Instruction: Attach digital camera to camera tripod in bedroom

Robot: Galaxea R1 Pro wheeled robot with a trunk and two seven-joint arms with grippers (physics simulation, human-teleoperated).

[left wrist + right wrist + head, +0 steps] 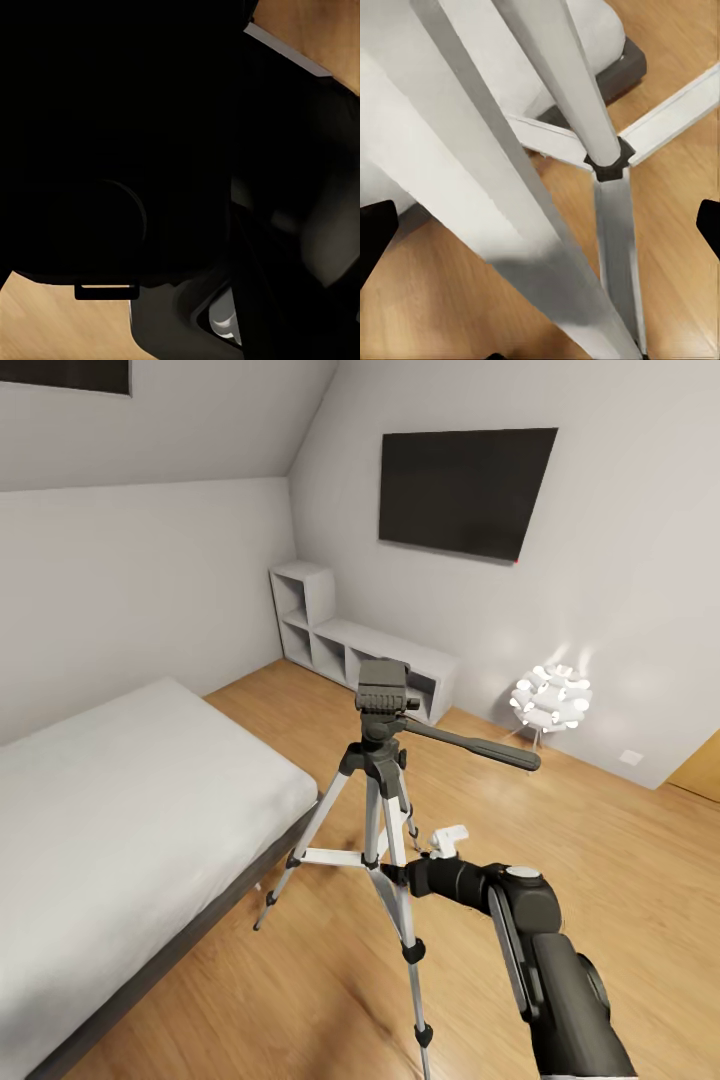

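Observation:
The camera tripod (383, 700) stands on the wood floor in the middle of the bedroom, its black head bare on top and its long pan handle (480, 746) pointing right. My right gripper (400, 876) reaches in from the lower right to the tripod's front silver leg (532, 225), about halfway up. It is open, with its black fingertips (375, 236) wide apart on either side of the leg. The digital camera is the big black body close up in the left wrist view. The left wrist view is mostly dark shapes over a bit of floor, and I cannot make out fingers there.
A grey bed with a white mattress (120, 790) lies close on the left, its corner near the tripod's left leg. A white shelf unit (340, 645), a wall TV (460, 490) and a glowing white lamp (550, 698) line the far wall.

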